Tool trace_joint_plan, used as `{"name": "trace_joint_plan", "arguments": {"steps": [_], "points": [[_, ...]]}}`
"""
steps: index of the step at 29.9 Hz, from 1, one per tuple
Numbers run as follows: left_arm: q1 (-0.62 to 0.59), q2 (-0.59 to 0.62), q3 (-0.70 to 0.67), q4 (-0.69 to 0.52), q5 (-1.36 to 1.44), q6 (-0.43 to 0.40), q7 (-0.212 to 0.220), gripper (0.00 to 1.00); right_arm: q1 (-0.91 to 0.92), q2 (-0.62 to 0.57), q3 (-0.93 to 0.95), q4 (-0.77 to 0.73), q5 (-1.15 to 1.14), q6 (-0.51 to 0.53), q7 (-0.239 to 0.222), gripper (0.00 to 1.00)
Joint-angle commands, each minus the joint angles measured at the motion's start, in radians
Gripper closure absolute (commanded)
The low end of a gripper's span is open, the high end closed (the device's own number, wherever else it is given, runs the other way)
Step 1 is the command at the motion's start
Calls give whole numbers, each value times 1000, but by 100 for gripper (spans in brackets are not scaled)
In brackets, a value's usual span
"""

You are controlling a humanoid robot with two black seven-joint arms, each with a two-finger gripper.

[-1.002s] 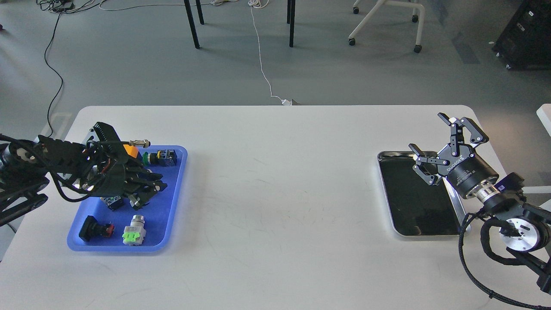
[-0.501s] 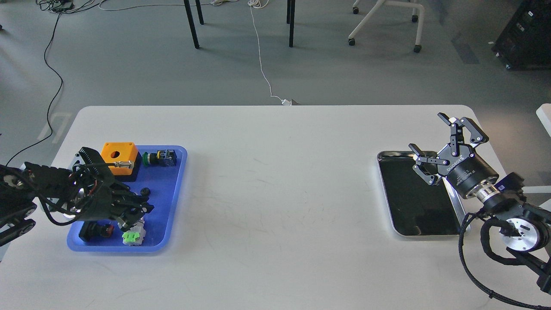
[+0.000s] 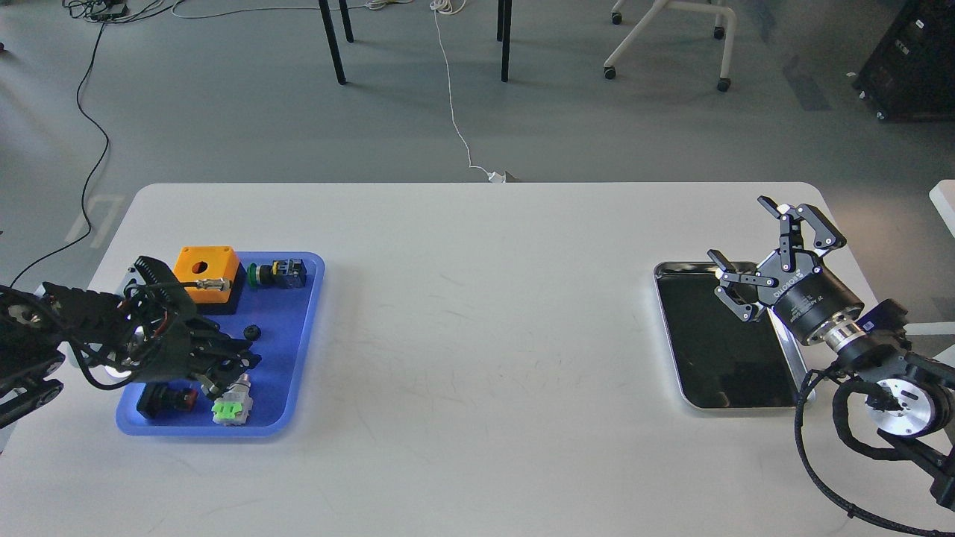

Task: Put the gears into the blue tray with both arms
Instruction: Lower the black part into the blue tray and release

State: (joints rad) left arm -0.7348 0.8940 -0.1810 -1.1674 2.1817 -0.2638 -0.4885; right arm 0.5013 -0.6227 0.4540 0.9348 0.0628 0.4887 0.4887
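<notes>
The blue tray (image 3: 298,350) lies at the table's left. One small black gear (image 3: 252,331) rests on its floor near the middle, touching nothing. My left gripper (image 3: 235,371) hovers low over the tray's near-left part, just left of the gear and apart from it; its dark fingers are only slightly open. At the far right, my right gripper (image 3: 739,229) stands open and empty above the back edge of the steel-rimmed black tray (image 3: 746,406).
Also in the blue tray are an orange box (image 3: 205,268), a green-and-black button part (image 3: 277,273), a black-and-red push-button (image 3: 166,400) and a green-capped button (image 3: 233,406). Chair legs and cables lie on the floor beyond the table.
My left arm has drawn back to the left and toward me, uncovering the orange box and the gear lying in the blue tray. The right arm has stayed still.
</notes>
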Motion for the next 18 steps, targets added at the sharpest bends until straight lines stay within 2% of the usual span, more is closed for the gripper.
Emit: {"name": "trace_joint_plan", "arguments": {"steps": [1,15,18], "points": [[0,-3,0,5,0,0,0,78,0,0,0,1,0,0,0,4],[0,-21,-5,44,0,0,0,77,0,0,0,1,0,0,0,4],[0,-21,-3,44,0,-2,0,72,0,0,0,1,0,0,0,4]]}}
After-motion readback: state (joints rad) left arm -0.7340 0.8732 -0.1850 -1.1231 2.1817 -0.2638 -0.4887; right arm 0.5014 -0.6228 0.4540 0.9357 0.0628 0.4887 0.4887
